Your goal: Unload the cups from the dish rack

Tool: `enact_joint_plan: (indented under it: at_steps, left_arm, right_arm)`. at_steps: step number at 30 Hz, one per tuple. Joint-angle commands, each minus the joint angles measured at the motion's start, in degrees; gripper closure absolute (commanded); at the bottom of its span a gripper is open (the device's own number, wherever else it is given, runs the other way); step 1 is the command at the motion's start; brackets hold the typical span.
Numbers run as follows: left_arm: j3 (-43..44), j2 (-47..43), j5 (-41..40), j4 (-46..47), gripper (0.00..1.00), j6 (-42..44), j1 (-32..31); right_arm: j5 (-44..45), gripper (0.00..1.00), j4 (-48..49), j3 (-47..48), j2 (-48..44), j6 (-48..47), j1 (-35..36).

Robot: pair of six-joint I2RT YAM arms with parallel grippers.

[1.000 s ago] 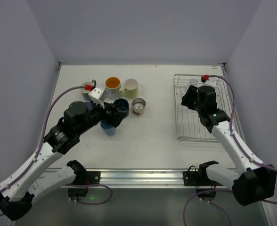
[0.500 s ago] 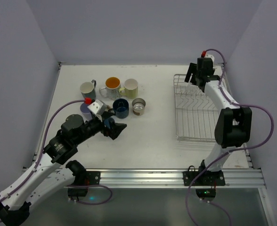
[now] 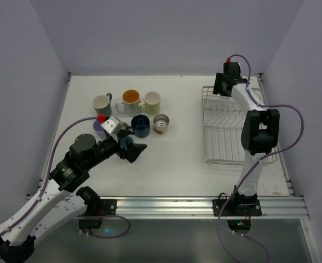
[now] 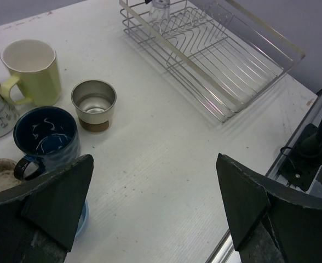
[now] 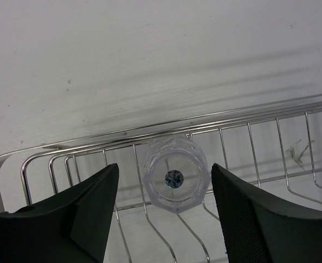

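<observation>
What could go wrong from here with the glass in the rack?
The glass sits at the far rim of the rack, so the open right end effector might snag a wire or let the glass slip. The open left end effector hangs close to the navy mug; swinging could knock it.

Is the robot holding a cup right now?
No. The left tool and right tool are open and empty; the clear glass sits untouched in the dish rack.

No text can be read anywhere; the clear glass (image 5: 189, 164) shows a small blue mark (image 5: 174, 178), possibly a label, illegible.
</observation>
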Motion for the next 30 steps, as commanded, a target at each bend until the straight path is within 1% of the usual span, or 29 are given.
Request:
enact_joint_plan:
  at_steps: [1, 2, 8, 10, 12, 13, 15, 16, 20, 24, 25, 26, 27, 28, 29, 30]
  left_arm:
    - [0.6, 0.1, -0.1, 1.3, 0.02, 1.0, -0.1]
    - [0.6, 0.1, -0.2, 1.2, 0.02, 1.2, 0.0]
    - [0.7, 0.2, -0.9, 1.1, 0.02, 1.2, 0.0]
    - [0.7, 0.3, -1.0, 1.1, 0.02, 1.1, 0.0]
    - [0.7, 0.3, -1.2, 1.1, 0.02, 1.1, 0.1]
    - [0.6, 0.4, -1.3, 1.1, 0.02, 1.2, 0.1]
    - [0.7, 0.7, -1.6, 1.1, 0.02, 1.2, 0.0]
    - [0.6, 0.8, -1.6, 1.1, 0.02, 1.3, 0.0]
    - [0.6, 1.9, -1.2, 1.0, 0.04, 1.4, 0.1]
    - [0.7, 2.8, -1.0, 1.0, 0.06, 1.4, 0.3]
    - [0.7, 3.0, -0.6, 1.1, 0.07, 1.4, 0.3]
    - [0.7, 3.2, 0.2, 1.5, 0.07, 1.0, 0.4]
    - [0.7, 3.4, 0.9, 1.8, 0.07, 0.9, 0.5]
    - [0.7, 3.8, 2.7, 2.6, 0.09, 0.6, 0.5]
    - [0.7, 3.9, 3.5, 3.1, 0.09, 0.2, 0.5]
    - [0.9, 4.2, 4.0, 3.4, 0.1, -0.4, 0.5]
  right_arm:
    - [0.7, 0.3, -2.7, 4.5, 1.9, -1.7, -0.3]
    - [1.1, 0.33, -2.9, 5.1, 2.7, -1.7, -0.3]
    - [2.7, 0.37, -3.5, 4.0, 3.0, -1.7, -0.3]
    - [3.4, 0.45, -3.5, 3.8, 2.2, -1.6, -0.3]
    - [4.8, 0.59, -2.3, 2.5, -0.9, -1.4, -0.3]
    - [5.0, 0.67, 0.4, 1.5, -2.4, -1.3, -0.3]
    - [5.5, 0.72, 3.0, -1.4, -5.8, -1.2, -0.3]
    - [5.1, 0.74, 5.2, -2.4, -8.9, -0.7, -0.3]
    - [3.5, 0.78, 8.6, -6.8, -15.6, 0.5, -0.3]
    - [1.6, 0.78, 9.5, -10.1, -21.9, 2.6, -0.3]
    - [0.7, 0.78, 9.8, -11.2, -23.6, 4.4, -0.3]
    - [-2.3, 0.78, 10.1, -14.2, -27.4, 5.9, -0.2]
    - [-4.7, 0.78, 10.6, -16.0, -29.6, 9.3, 0.2]
    - [-10.7, 0.78, 12.3, -21.5, -32.0, 11.0, 0.6]
    - [-13.3, 0.78, 14.2, -25.0, -37.4, 12.4, 1.3]
    - [-14.0, 0.78, 17.1, -27.9, -40.1, 15.0, 3.5]
